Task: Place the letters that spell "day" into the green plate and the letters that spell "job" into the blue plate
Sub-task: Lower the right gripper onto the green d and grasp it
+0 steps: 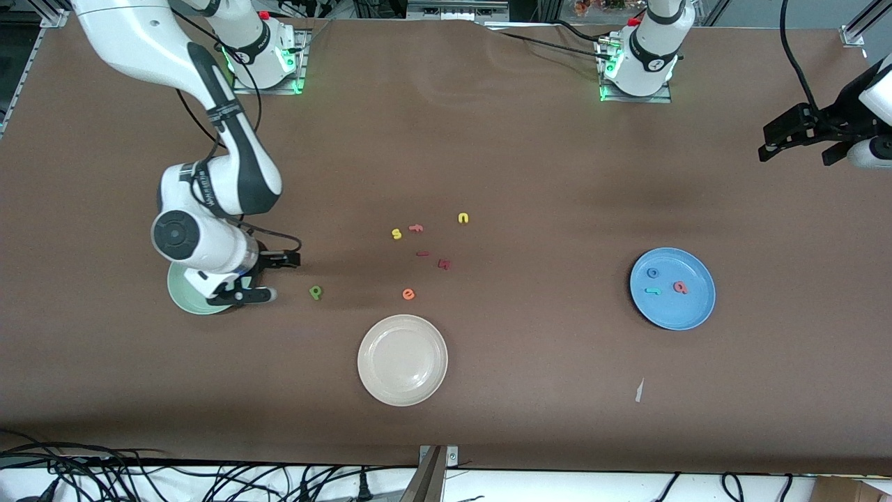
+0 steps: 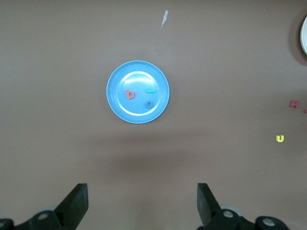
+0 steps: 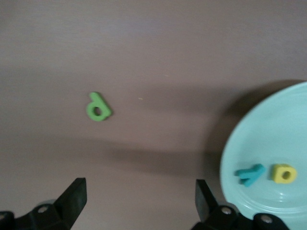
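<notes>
Right hand (image 1: 259,277): fingers spread, holding nothing, over the green plate's edge.
Green plate (image 1: 187,298): at the right arm's end of the tabletop (image 1: 529,160), mostly hidden under that arm; teal "y" (image 3: 251,174) and yellow "a" (image 3: 283,173) lie in it side by side.
Green "d" (image 1: 316,292): on the tabletop just beside the green plate, toward the left arm's end.
Blue plate (image 1: 690,314): well apart from the green plate, at the left arm's end; holds blue "o" (image 1: 653,273), teal "j" (image 1: 653,291), salmon "b" (image 1: 681,286).
Left hand (image 1: 801,139): spread, empty, waiting high over the tabletop edge.
Cream plate (image 1: 403,360): between the two plates, nearer the front camera.
</notes>
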Controlling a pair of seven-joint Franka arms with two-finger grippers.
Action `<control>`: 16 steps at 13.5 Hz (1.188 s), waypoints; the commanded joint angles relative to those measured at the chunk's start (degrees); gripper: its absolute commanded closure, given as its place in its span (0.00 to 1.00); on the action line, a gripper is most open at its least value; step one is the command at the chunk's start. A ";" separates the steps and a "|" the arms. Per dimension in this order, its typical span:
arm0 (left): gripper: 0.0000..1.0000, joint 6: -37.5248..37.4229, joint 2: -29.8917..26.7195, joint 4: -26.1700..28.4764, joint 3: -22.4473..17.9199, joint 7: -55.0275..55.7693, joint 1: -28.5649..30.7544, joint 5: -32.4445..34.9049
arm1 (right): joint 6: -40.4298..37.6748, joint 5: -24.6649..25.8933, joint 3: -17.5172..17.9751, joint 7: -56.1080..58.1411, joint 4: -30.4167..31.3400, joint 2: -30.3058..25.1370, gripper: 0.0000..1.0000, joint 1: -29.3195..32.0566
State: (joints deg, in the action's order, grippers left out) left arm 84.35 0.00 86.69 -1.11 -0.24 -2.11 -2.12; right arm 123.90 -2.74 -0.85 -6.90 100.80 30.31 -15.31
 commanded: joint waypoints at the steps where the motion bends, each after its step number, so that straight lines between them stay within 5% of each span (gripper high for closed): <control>1: 0.00 -1.38 0.96 -1.96 -0.12 0.15 -0.18 0.37 | -0.07 -0.69 -0.29 -0.31 -4.29 3.18 0.00 -1.56; 6: 0.00 -1.38 0.96 -2.05 -0.12 0.42 -0.18 0.37 | 8.36 -0.07 -0.29 7.23 -4.47 5.63 0.00 -2.35; 16: 0.00 -1.38 0.96 -2.05 -0.12 0.42 -0.18 0.37 | 11.89 0.19 -0.20 21.13 -3.86 9.15 0.03 -3.76</control>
State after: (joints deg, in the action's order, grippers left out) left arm 84.35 0.07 86.65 -1.11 -0.24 -2.11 -2.12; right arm 135.07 -2.68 -0.87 11.94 98.06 38.02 -18.82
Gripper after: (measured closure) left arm 0.000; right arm 0.009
